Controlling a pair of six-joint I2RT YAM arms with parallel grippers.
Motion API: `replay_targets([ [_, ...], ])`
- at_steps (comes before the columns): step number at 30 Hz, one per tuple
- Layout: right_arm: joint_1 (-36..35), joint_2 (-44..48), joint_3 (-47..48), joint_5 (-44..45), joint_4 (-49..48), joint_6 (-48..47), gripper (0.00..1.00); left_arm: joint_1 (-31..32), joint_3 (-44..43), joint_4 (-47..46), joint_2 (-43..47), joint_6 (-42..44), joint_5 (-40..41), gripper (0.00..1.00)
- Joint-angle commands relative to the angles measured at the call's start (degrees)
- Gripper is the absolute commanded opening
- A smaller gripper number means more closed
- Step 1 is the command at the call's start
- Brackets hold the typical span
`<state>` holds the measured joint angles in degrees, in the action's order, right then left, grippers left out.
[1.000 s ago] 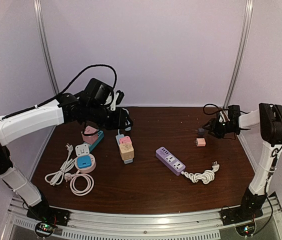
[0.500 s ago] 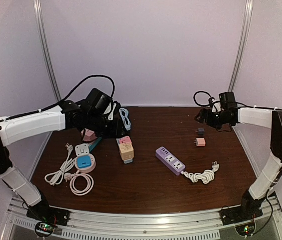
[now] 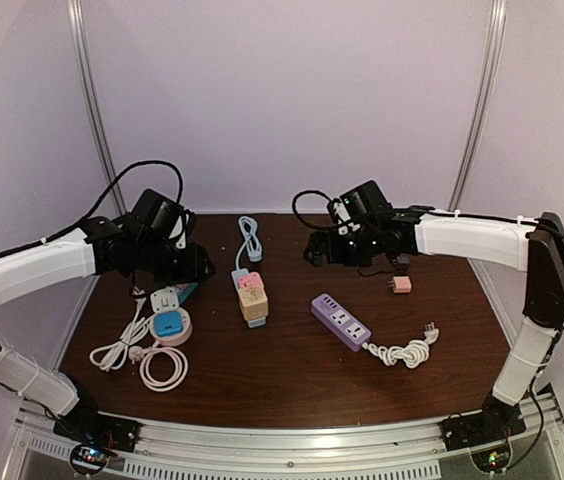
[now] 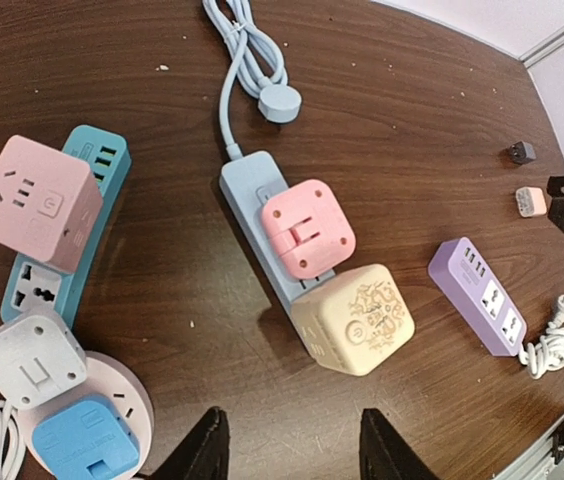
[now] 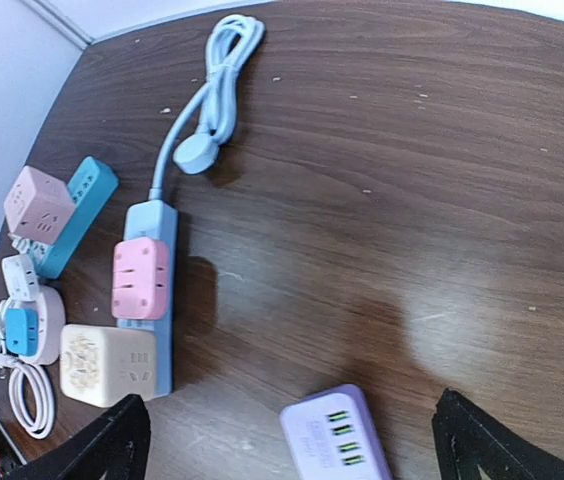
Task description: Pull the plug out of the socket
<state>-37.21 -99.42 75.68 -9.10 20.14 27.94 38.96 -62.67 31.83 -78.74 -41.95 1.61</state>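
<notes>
A light blue power strip (image 3: 239, 277) lies at mid table with a pink plug cube (image 3: 251, 281) and a cream cube (image 3: 254, 304) plugged into it. They also show in the left wrist view, the pink cube (image 4: 307, 228) and the cream cube (image 4: 354, 318), and in the right wrist view (image 5: 141, 277). My left gripper (image 3: 198, 268) is open and empty, above the table to the left of the strip (image 4: 247, 195). My right gripper (image 3: 317, 250) is open and empty, to the right of the strip and above it.
A teal strip (image 4: 52, 270) carries a pink cube (image 4: 34, 203). A round socket holds a white plug (image 4: 32, 355) and a blue plug (image 4: 87, 440). A purple strip (image 3: 340, 320) with a coiled cord lies at the right. Small pink (image 3: 400, 284) and black (image 3: 400, 262) adapters lie beyond it.
My right arm has swung left from the table's right edge to the middle. My left arm has drawn back to the left, uncovering the blue strip's cable.
</notes>
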Motion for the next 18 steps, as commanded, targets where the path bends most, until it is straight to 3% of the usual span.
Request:
replay_targets([
  [1, -7.4, -5.8, 8.0, 6.6, 5.3, 2.6, 1.00, -0.4, 2.7, -0.8, 3.4, -1.5, 2.2, 0.46],
  [10, -17.5, -20.6, 27.0, 11.1, 14.5, 2.5, 1.00, -0.6, 6.8, 0.5, 12.4, -3.3, 10.3, 0.47],
  [18, -19.9, -27.4, 35.0, 13.6, 19.3, 2.1, 0.98, -2.1, 7.5, -0.1, 15.9, -2.8, 12.0, 0.47],
])
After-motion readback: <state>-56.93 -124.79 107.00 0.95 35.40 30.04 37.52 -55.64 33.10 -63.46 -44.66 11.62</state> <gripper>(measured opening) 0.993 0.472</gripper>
